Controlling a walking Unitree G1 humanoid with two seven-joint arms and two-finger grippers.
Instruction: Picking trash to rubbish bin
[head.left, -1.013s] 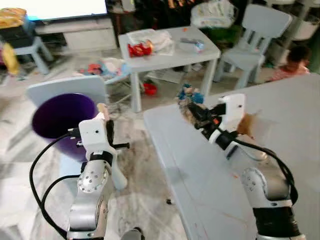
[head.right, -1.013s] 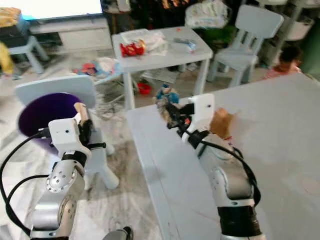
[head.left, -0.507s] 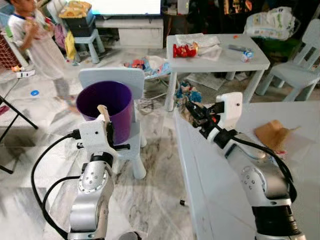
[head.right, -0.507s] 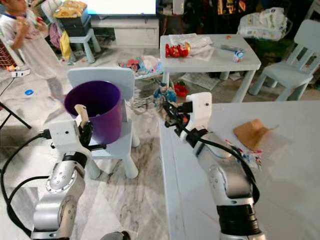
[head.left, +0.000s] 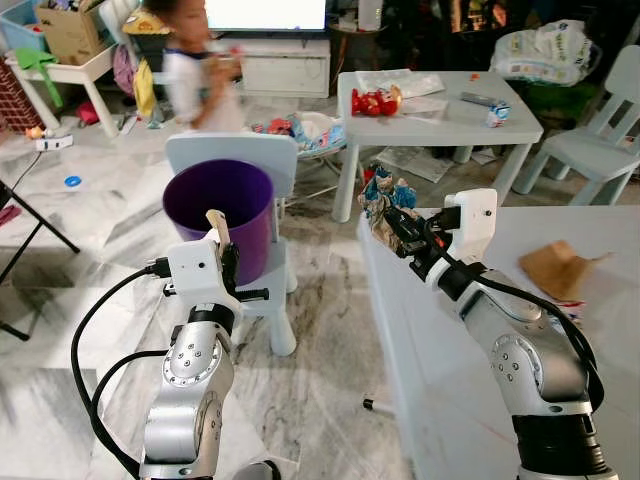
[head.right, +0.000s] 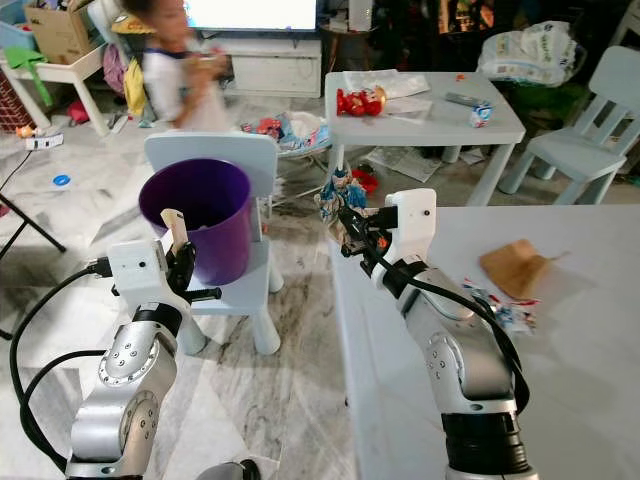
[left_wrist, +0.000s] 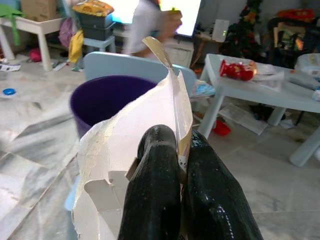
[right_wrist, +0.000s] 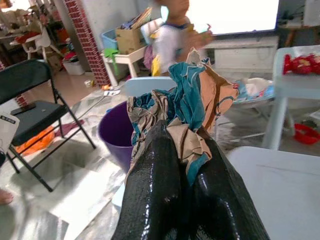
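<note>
The left pincer (left_wrist: 172, 165) is clamped on a torn piece of pale card (left_wrist: 135, 140) — in the left eye view it sits at lower left of centre, just in front of the purple bin (head.left: 220, 210). The card's lower edge is cut off by the frame in the wrist view. The right pincer (right_wrist: 185, 165) grips a crumpled blue-and-tan wrapper (right_wrist: 187, 100), right of centre, above the far left corner of the grey table (head.left: 450, 400). The bin stands on a small pale chair (head.left: 262, 290); its base is hidden behind the left arm. At right a brown paper scrap (head.left: 555, 268) lies on the table. A person (head.left: 200, 60) at upper left is blurred — details cannot be made out.
</note>
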